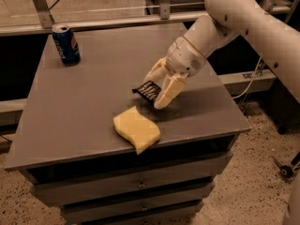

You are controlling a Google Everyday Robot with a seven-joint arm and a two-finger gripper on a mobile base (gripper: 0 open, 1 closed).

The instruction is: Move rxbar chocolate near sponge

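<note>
The rxbar chocolate is a small black wrapper with white print, tilted between my cream-yellow fingers just above the grey table. My gripper is opening around it, right of the table's middle. The sponge, pale yellow with wavy edges, lies flat near the front edge, just below and left of the gripper. A small gap separates the bar from the sponge.
A blue Pepsi can stands upright at the far left corner of the table. Drawers sit under the tabletop. A metal rail runs behind the table. The arm reaches in from the upper right.
</note>
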